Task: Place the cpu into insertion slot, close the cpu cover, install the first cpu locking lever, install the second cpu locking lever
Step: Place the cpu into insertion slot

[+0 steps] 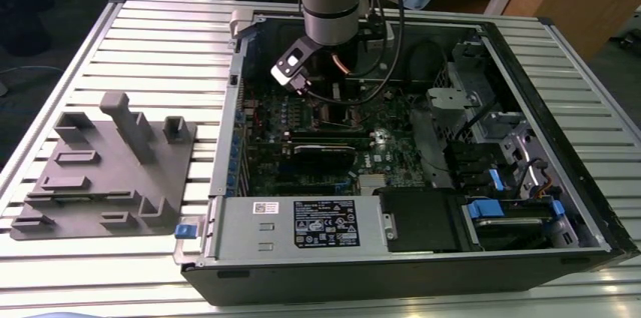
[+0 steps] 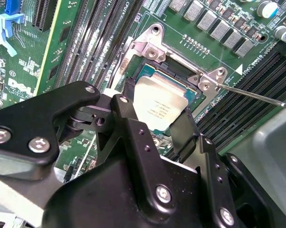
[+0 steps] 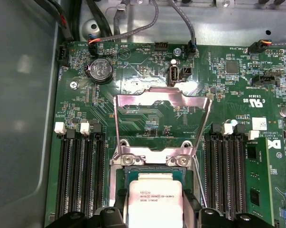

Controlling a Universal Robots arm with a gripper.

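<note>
The cpu (image 2: 161, 105), a flat silver-topped square, lies between the black fingers (image 2: 127, 95) of my gripper (image 2: 157, 113), which is shut on its two sides. It rests in or just over the insertion slot (image 2: 178, 71); I cannot tell whether it is fully seated. In the first wrist view the cpu (image 3: 154, 197) is at the gripper (image 3: 154, 213), and the cpu cover (image 3: 161, 98) stands tilted open behind the insertion slot (image 3: 152, 172). A thin metal locking lever (image 2: 256, 97) sticks out beside the socket. In the exterior view my arm (image 1: 331, 3) reaches down into the computer case over the socket (image 1: 338, 112).
Long black memory slots (image 3: 81, 175) flank the socket on both sides. Cables (image 3: 185, 23) and a coin battery (image 3: 100, 70) lie beyond the cover. The case walls (image 1: 561, 115) hem the board in. A grey fixture (image 1: 105, 168) rests on the table at the exterior view's left.
</note>
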